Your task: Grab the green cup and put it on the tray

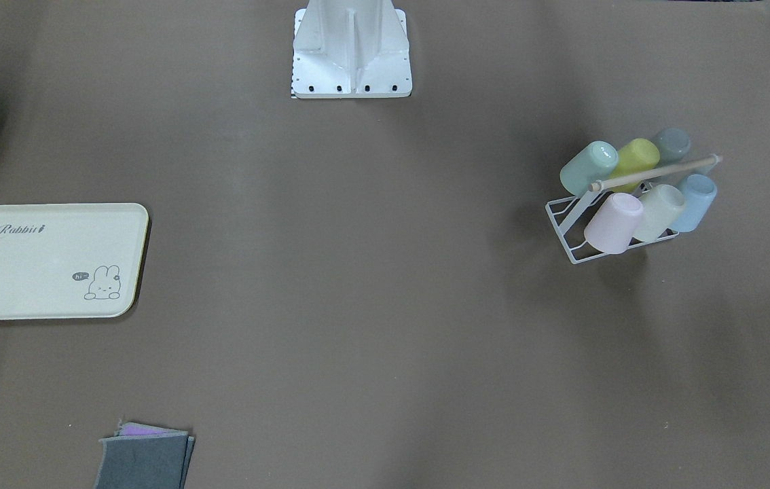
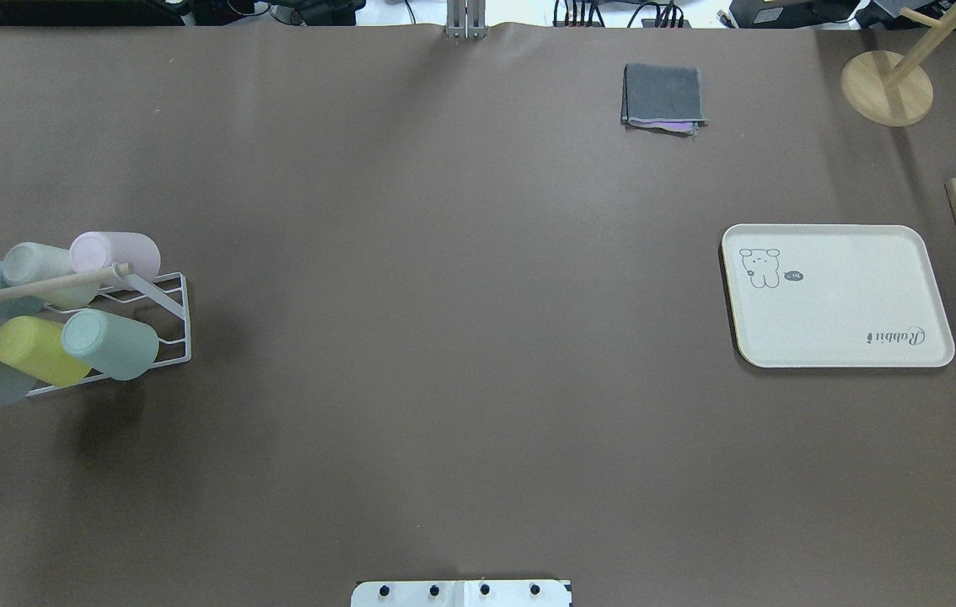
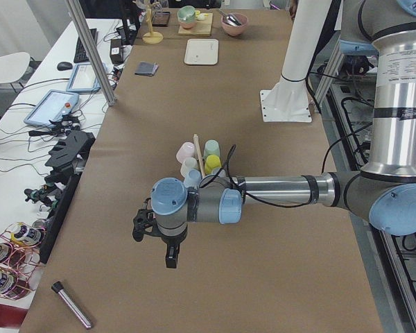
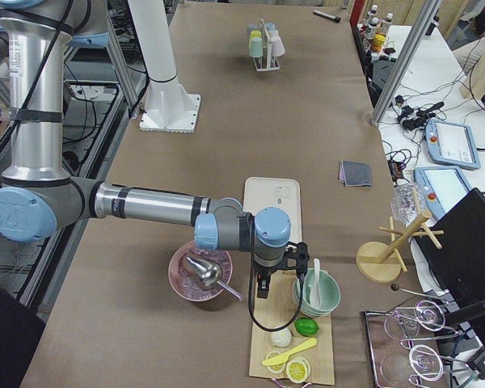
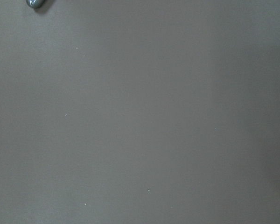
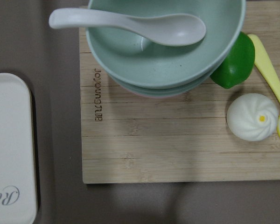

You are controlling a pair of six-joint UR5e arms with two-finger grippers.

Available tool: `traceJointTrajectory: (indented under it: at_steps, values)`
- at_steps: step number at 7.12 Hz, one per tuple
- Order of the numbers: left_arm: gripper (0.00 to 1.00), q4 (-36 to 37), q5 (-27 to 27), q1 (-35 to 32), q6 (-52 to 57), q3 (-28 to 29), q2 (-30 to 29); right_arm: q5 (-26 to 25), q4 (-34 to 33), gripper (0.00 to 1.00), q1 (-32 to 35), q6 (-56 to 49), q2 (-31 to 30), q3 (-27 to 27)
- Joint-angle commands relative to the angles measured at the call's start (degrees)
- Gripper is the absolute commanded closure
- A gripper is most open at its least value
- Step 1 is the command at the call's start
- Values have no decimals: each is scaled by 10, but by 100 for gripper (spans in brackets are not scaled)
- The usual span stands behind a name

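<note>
Green cup [image 2: 111,344] on rack [image 2: 177,291], apart from L gripper [image 3: 157,243], R gripper [image 4: 263,284]; jaw spread can't tell.

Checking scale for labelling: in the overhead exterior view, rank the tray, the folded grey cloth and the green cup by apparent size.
1. tray: clearly largest.
2 and 3, unranked: folded grey cloth and green cup look about alike. The cup sits raised on the rack, nearer the camera, which may inflate it.

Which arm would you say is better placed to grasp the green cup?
Left, probably. The green cup sits on the rack on the robot's left, with the left gripper near it; the right gripper is far off, over the cutting board by the tray.
</note>
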Motion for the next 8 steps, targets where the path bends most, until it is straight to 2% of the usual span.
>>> traceJointTrajectory:
  at_steps: [1, 8]
  values:
    - [2, 1, -1, 0, 1, 0, 2, 0, 1, 0, 0, 0, -1, 0]
    - [2, 1, 0, 0, 1, 5, 0, 8, 6, 0, -1, 0, 6, 3]
